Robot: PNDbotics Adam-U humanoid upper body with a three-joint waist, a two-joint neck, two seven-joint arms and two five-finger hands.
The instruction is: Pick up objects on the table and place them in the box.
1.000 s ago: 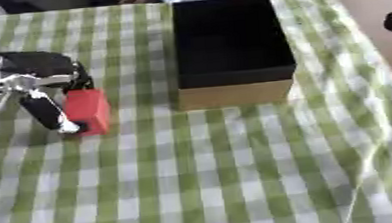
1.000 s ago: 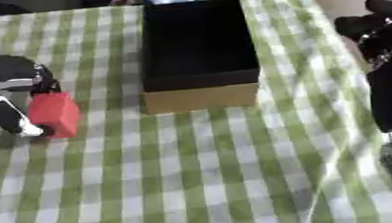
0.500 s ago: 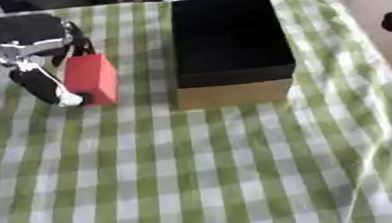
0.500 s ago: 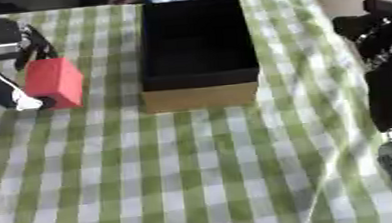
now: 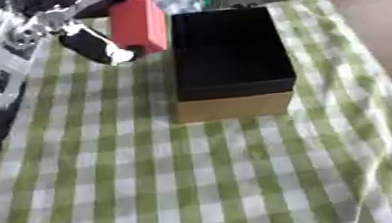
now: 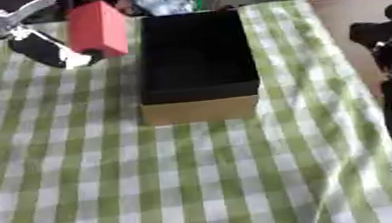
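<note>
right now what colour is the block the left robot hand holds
Red block, held by the left robot hand; clearest in the left eye view.

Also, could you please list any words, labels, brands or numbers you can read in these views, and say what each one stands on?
None can be read.
Red block in the left robot hand: plain faces, no print visible.
Box: black inside, tan front, no label visible.
Checked cloth: pattern only.

Both head eyes look steeply down, sharing the box (image 5: 230,55) and checked cloth (image 5: 196,183).
</note>
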